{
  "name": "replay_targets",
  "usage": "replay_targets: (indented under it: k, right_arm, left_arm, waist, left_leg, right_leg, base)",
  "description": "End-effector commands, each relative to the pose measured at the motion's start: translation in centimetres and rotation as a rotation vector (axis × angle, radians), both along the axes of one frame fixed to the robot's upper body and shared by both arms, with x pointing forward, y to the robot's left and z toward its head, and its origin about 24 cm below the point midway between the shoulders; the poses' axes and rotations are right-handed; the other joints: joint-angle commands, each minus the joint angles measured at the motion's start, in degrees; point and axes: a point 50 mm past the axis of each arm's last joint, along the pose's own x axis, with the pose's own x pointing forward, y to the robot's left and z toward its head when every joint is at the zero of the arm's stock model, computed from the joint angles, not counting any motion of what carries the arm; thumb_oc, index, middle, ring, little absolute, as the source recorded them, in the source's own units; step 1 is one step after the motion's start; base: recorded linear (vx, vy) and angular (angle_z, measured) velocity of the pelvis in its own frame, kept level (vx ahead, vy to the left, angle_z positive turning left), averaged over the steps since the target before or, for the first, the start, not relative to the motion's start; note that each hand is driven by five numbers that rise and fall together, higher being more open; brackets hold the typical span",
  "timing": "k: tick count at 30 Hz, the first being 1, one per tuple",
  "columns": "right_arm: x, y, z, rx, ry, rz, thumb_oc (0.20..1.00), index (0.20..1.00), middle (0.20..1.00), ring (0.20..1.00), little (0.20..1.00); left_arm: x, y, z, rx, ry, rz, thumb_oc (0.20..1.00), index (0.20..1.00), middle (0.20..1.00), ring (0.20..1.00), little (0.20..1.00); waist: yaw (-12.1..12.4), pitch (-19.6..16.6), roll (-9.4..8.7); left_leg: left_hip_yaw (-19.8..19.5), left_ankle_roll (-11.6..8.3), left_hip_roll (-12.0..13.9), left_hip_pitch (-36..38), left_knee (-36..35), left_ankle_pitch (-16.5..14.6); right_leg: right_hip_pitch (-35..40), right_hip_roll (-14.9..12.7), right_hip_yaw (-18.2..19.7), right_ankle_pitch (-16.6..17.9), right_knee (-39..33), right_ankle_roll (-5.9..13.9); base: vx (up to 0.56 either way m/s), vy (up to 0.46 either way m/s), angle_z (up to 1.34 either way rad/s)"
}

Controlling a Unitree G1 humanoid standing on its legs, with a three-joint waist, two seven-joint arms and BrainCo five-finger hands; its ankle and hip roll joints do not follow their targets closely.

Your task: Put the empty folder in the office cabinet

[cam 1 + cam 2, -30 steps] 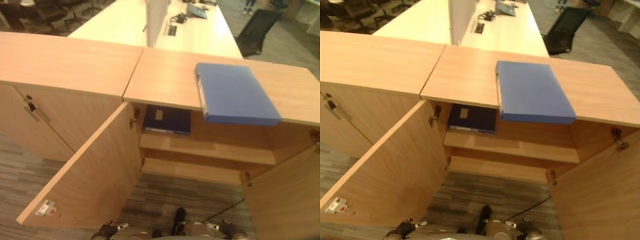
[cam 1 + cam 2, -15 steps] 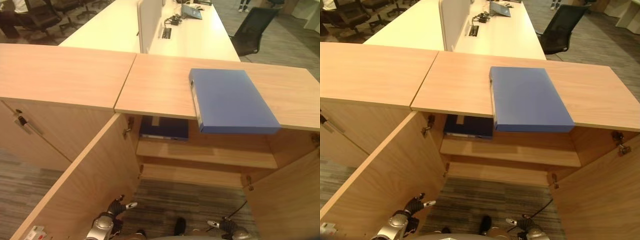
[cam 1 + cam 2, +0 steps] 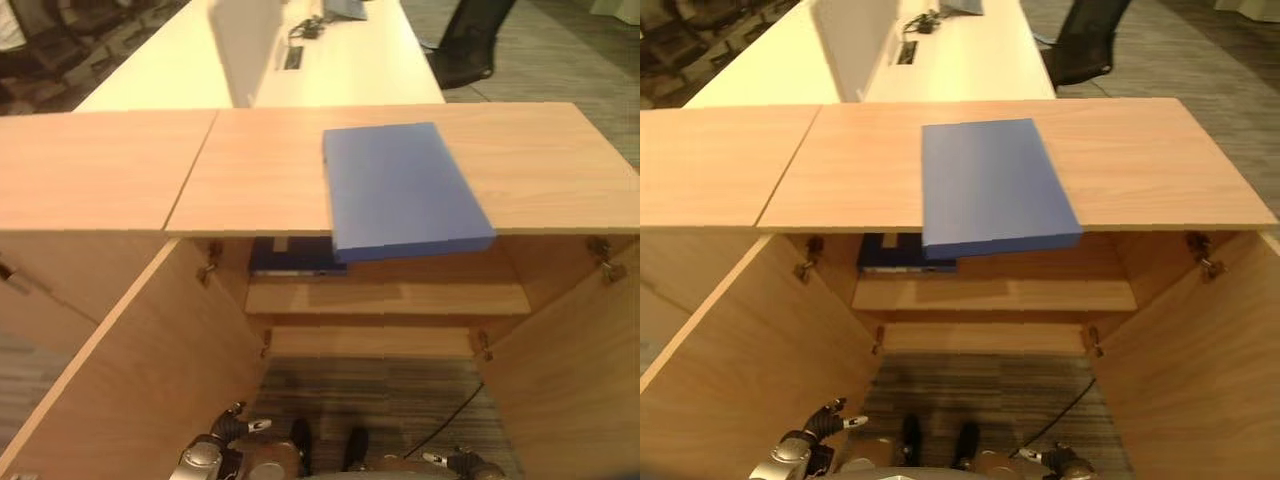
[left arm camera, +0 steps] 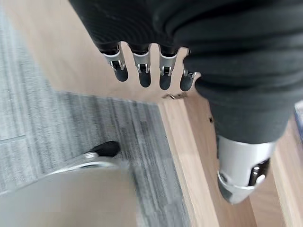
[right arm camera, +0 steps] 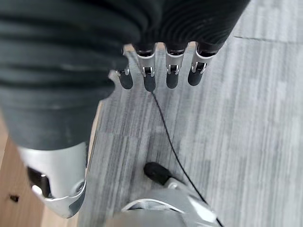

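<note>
Both hands, the left hand (image 3: pixel 222 446) and the right hand (image 3: pixel 1052 460), are hanging low with relaxed, empty fingers, so the blue folder (image 3: pixel 400 189) is waiting ungrasped on the cabinet top (image 3: pixel 540 160), overhanging the open doors and inner shelf (image 3: pixel 390 298).

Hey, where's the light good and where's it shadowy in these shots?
Left eye view: the blue folder on the cabinet top is evenly lit, no glare; the shelf beneath lies in shadow, so the dark folder there is hard to make out. Right eye view: the white desk behind is brightest. Left wrist view: the left hand is evenly lit.
</note>
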Motion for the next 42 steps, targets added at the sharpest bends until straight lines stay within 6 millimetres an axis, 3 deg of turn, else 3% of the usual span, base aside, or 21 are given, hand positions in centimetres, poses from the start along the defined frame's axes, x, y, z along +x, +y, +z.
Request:
replay_targets:
  k: [1,2,5,7,9,10,12,14,15,19,21,24,27,30,31,32,33,34,37,39,42]
  right_arm:
    - [2.9,-0.8,0.8,-0.031,-0.067,0.025,1.0,1.0,1.0,1.0,1.0]
    - [2.9,-0.8,0.8,-0.031,-0.067,0.025,1.0,1.0,1.0,1.0,1.0]
    - [3.6,-0.4,0.9,-0.017,-0.082,0.035,1.0,1.0,1.0,1.0,1.0]
    - [3.9,-0.2,0.9,-0.008,-0.09,0.038,1.0,1.0,1.0,1.0,1.0]
    - [4.3,-0.1,1.0,-0.005,-0.105,0.027,1.0,1.0,1.0,1.0,1.0]
    - [4.3,-0.1,1.0,-0.005,-0.105,0.027,1.0,1.0,1.0,1.0,1.0]
    - [4.4,-0.1,1.1,-0.006,-0.108,0.022,1.0,1.0,1.0,1.0,1.0]
    - [4.4,0.0,1.0,-0.002,-0.107,0.023,1.0,1.0,1.0,1.0,1.0]
    - [4.4,0.4,0.9,0.013,-0.104,0.029,1.0,1.0,1.0,1.0,1.0]
    - [4.8,0.9,0.9,0.025,-0.112,0.039,1.0,1.0,1.0,1.0,1.0]
    - [4.7,1.1,0.8,0.026,-0.105,0.057,1.0,1.0,1.0,1.0,1.0]
    - [4.8,1.0,0.9,0.011,-0.105,0.077,1.0,1.0,1.0,1.0,1.0]
    - [5.1,0.2,1.2,-0.018,-0.127,0.063,1.0,1.0,1.0,1.0,1.0]
    - [4.7,-0.8,1.3,-0.052,-0.114,0.046,1.0,1.0,1.0,1.0,1.0]
    - [4.4,-1.0,1.3,-0.062,-0.103,0.048,1.0,1.0,1.0,1.0,1.0]
    - [4.2,-1.3,1.3,-0.069,-0.095,0.044,1.0,1.0,1.0,1.0,1.0]
    - [4.2,-1.3,1.3,-0.069,-0.095,0.044,1.0,1.0,1.0,1.0,1.0]
    - [4.0,-1.9,1.4,-0.077,-0.093,0.031,1.0,1.0,1.0,1.0,1.0]
    - [3.7,-2.1,1.4,-0.079,-0.089,0.013,1.0,1.0,1.0,1.0,1.0]
    - [3.3,-2.2,1.3,-0.078,-0.079,0.004,1.0,1.0,1.0,1.0,1.0]
    - [3.1,-1.9,1.1,-0.069,-0.07,0.005,1.0,1.0,1.0,1.0,1.0]
  left_arm:
    - [1.9,-0.4,0.9,-0.015,-0.083,-0.01,1.0,1.0,1.0,1.0,1.0]
    - [1.9,-0.4,0.9,-0.015,-0.083,-0.01,1.0,1.0,1.0,1.0,1.0]
    - [1.5,0.2,0.8,0.0,-0.073,0.01,1.0,1.0,1.0,1.0,1.0]
    - [1.6,0.7,0.9,0.013,-0.074,0.021,1.0,1.0,1.0,1.0,1.0]
    - [1.7,1.1,0.9,0.027,-0.076,0.035,1.0,1.0,1.0,1.0,1.0]
    - [1.7,1.1,0.9,0.027,-0.076,0.035,1.0,1.0,1.0,1.0,1.0]
    - [1.7,1.5,0.9,0.049,-0.069,0.04,1.0,1.0,1.0,1.0,1.0]
    - [1.7,1.7,1.0,0.054,-0.068,0.039,1.0,1.0,1.0,1.0,1.0]
    - [2.1,2.1,1.3,0.076,-0.084,0.039,1.0,1.0,1.0,1.0,1.0]
    - [2.6,2.5,1.5,0.09,-0.095,0.049,1.0,1.0,1.0,1.0,1.0]
    - [2.3,2.8,1.3,0.093,-0.084,0.067,1.0,1.0,1.0,1.0,1.0]
    - [2.3,2.7,1.4,0.08,-0.099,0.097,1.0,1.0,1.0,1.0,1.0]
    - [2.9,2.0,1.6,0.05,-0.129,0.111,1.0,1.0,1.0,1.0,1.0]
    - [3.6,1.2,1.7,0.032,-0.138,0.105,1.0,1.0,1.0,1.0,1.0]
    - [3.7,1.1,1.7,0.031,-0.136,0.096,1.0,1.0,1.0,1.0,1.0]
    - [3.8,1.1,1.9,0.026,-0.144,0.092,1.0,1.0,1.0,1.0,1.0]
    - [3.8,1.1,1.9,0.026,-0.144,0.092,1.0,1.0,1.0,1.0,1.0]
    - [3.7,1.1,1.8,0.021,-0.142,0.087,1.0,1.0,1.0,1.0,1.0]
    - [3.5,0.4,1.6,0.006,-0.134,0.07,1.0,1.0,1.0,1.0,1.0]
    - [3.5,0.2,1.5,-0.002,-0.129,0.057,1.0,1.0,1.0,1.0,1.0]
    - [3.1,0.3,1.4,-0.003,-0.117,0.057,1.0,1.0,1.0,1.0,1.0]
  waist:
    - [1.9,0.8,0.31]
    - [1.9,0.8,0.31]
    - [2.5,1.9,1.43]
    - [2.7,2.2,1.87]
    - [2.8,2.5,2.05]
    - [2.8,2.5,2.06]
    - [2.8,2.9,1.25]
    - [2.8,3.0,0.83]
    - [2.7,2.9,-0.84]
    - [2.7,2.4,-2.37]
    - [3.2,1.7,-3.02]
    - [3.2,1.3,-2.53]
    - [2.5,1.2,-1.64]
    - [1.9,2.0,-1.46]
    - [1.6,2.3,-1.66]
    - [1.6,2.6,-2.07]
    - [1.6,2.6,-2.08]
    - [2.3,3.0,-2.45]
    - [2.8,3.2,-2.64]
    - [2.7,3.0,-2.12]
    - [2.7,2.2,-1.39]
  left_leg:
    - [-0.1,1.67,-1.0,-0.7,-1.9,1.5]
    - [-0.1,1.68,-1.0,-0.7,-1.9,1.6]
    - [2.0,2.5,-0.9,1.4,-3.6,1.0]
    - [1.6,2.16,0.0,2.1,-3.9,0.0]
    - [1.2,2.35,0.8,1.1,-3.4,0.5]
    - [1.2,2.35,0.8,1.1,-3.4,0.5]
    - [0.2,1.63,1.8,0.6,-1.5,-0.7]
    - [-0.2,1.36,2.1,0.7,-0.8,-1.1]
    - [-1.9,0.19,3.4,0.6,0.5,-1.4]
    - [-3.3,-1.56,5.9,1.3,0.3,-1.0]
    - [-3.3,-3.24,8.4,2.2,-0.2,-0.8]
    - [-4.9,-5.37,13.9,2.7,-2.2,2.6]
    - [-5.8,-6.34,17.3,1.6,-3.8,6.9]
    - [-1.0,-5.88,19.9,-0.4,-3.1,12.1]
    - [2.4,-6.06,20.6,-0.3,-1.7,11.6]
    - [4.7,-5.22,19.9,-0.3,0.5,9.0]
    - [4.8,-5.17,19.9,-0.3,0.7,8.7]
    - [1.8,-3.48,15.3,-1.8,5.7,3.5]
    - [-1.9,-1.31,6.4,-4.3,10.2,-2.8]
    - [-0.6,-0.29,4.3,-3.9,9.1,-3.3]
    - [-0.3,0.2,3.1,-1.1,4.9,-2.5]
  right_leg:
    - [1.4,-4.3,4.8,-2.7,4.6,4.99]
    - [1.4,-4.3,4.8,-2.7,4.7,5.0]
    - [-1.8,-8.8,3.3,-1.6,11.4,6.75]
    - [-2.4,-11.0,3.5,-0.9,12.3,7.68]
    - [-3.6,-13.6,4.0,2.4,10.4,7.66]
    - [-3.6,-13.6,4.0,2.4,10.4,7.66]
    - [-4.2,-17.6,5.3,7.0,6.4,9.28]
    - [-4.2,-18.7,5.8,8.6,5.2,9.96]
    - [-4.7,-20.5,9.2,12.1,4.2,11.48]
    - [-4.6,-19.4,11.2,11.4,4.6,12.14]
    - [-2.8,-18.1,7.4,8.0,3.2,12.62]
    - [-3.0,-13.3,7.2,2.4,4.9,10.33]
    - [-3.2,-9.0,6.0,-0.9,5.7,7.86]
    - [-1.7,-6.6,3.0,-2.8,5.3,5.76]
    - [-0.7,-6.2,2.1,-4.0,5.6,5.51]
    - [-0.6,-6.0,1.6,-4.3,5.7,4.91]
    - [-0.6,-6.0,1.7,-4.4,5.7,4.94]
    - [-0.4,-6.0,2.0,-4.2,5.5,4.58]
    - [-0.1,-6.1,2.3,-3.6,5.8,4.43]
    - [0.0,-5.6,2.1,-3.6,5.8,4.39]
    - [0.2,-4.5,2.4,-3.2,4.9,4.41]
  base:
    - [-0.01,0.098,-0.03]
    - [-0.02,0.131,-0.17]
    - [-0.02,0.095,-0.32]
    - [0.0,-0.053,-0.23]
    - [-0.03,-0.088,0.04]
    - [0.01,-0.09,-0.01]
    - [0.05,-0.229,0.02]
    - [0.08,-0.304,0.23]
    - [0.08,-0.306,0.41]
    - [0.1,-0.377,0.49]
    - [0.13,-0.459,0.04]
    - [0.09,-0.485,0.1]
    - [0.03,-0.421,0.04]
    - [-0.02,-0.339,0.39]
    - [-0.02,-0.307,0.75]
    - [0.0,-0.219,0.68]
    - [-0.05,-0.218,0.48]
    - [-0.03,-0.153,0.13]
    - [-0.01,-0.084,0.15]
    - [0.0,0.012,0.19]
    - [0.03,0.03,0.07]
